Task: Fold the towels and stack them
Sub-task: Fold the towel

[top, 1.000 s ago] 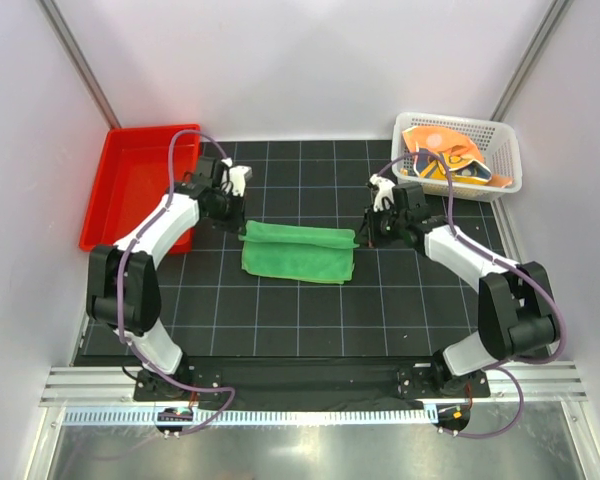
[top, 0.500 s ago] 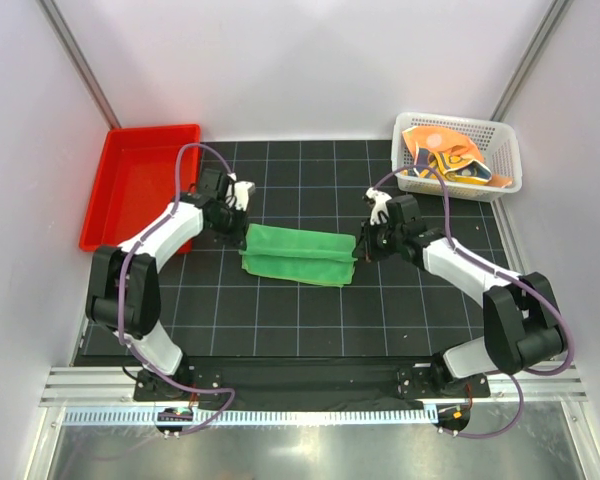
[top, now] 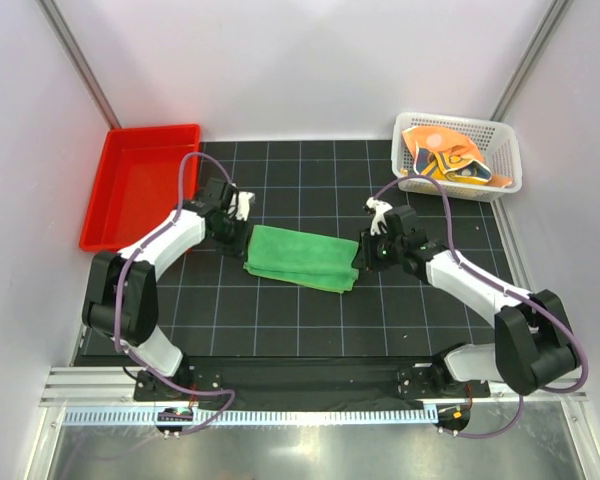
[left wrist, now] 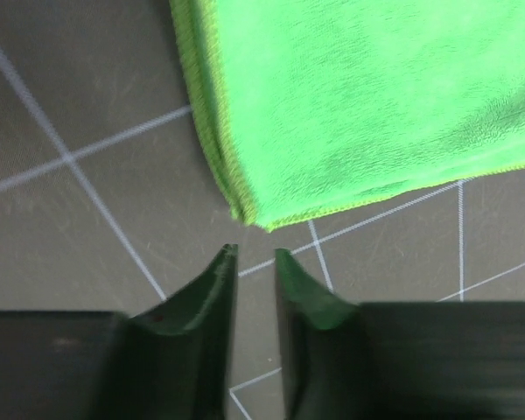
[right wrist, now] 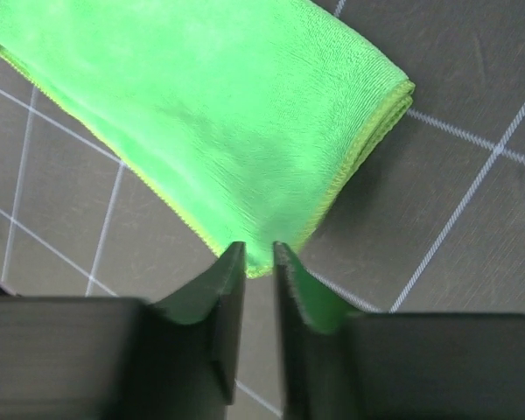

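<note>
A green towel (top: 302, 258) lies folded in a long strip on the black grid mat, its folded edges showing in both wrist views. My left gripper (top: 242, 233) sits at its left end, jaws a little apart; the towel's corner (left wrist: 359, 105) lies just beyond the fingertips (left wrist: 254, 254), with bare mat between them. My right gripper (top: 366, 252) sits at the right end, jaws narrowly apart (right wrist: 259, 248), and the towel's corner (right wrist: 210, 122) reaches just to their tips. Two more towels, orange and yellow-orange (top: 443, 156), lie crumpled in the white basket.
A white mesh basket (top: 510, 172) stands at the back right of the mat. A red plastic tray (top: 140, 185) stands at the back left, just beyond the left arm. White walls with metal posts enclose the back and sides.
Both grippers carried the towel's far edge toward the near side, folding it into a narrower strip. Their jaws have since parted and let the corners go.
</note>
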`<control>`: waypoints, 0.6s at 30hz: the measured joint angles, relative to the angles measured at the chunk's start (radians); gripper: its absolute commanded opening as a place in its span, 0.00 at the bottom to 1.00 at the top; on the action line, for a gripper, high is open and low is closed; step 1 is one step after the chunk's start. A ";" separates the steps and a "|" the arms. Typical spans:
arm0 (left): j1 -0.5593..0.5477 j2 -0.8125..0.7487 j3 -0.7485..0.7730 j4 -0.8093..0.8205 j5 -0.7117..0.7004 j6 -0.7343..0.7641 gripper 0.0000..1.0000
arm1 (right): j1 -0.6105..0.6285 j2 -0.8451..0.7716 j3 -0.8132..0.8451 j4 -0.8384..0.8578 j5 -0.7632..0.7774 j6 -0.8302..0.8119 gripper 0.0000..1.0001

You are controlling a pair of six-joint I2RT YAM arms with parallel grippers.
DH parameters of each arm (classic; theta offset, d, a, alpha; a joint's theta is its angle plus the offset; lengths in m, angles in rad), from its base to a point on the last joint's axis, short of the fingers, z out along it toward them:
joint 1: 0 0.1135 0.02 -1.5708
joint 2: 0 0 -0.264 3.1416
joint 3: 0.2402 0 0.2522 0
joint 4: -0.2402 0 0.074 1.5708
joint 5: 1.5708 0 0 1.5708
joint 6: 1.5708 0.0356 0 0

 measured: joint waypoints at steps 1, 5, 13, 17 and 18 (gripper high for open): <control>-0.001 -0.008 -0.005 -0.004 -0.011 -0.011 0.38 | 0.002 -0.012 0.000 -0.009 0.003 0.007 0.35; -0.001 -0.032 -0.009 -0.017 -0.048 -0.061 0.45 | 0.006 -0.051 0.001 -0.050 0.004 0.056 0.45; -0.001 -0.034 -0.026 -0.012 -0.064 -0.236 0.54 | 0.008 -0.013 0.002 -0.097 0.084 0.233 0.50; -0.001 -0.018 -0.039 0.015 -0.046 -0.319 0.51 | 0.014 0.082 0.002 -0.078 0.119 0.300 0.50; -0.001 -0.011 -0.039 0.019 -0.045 -0.327 0.50 | 0.015 0.105 0.002 -0.069 0.125 0.309 0.50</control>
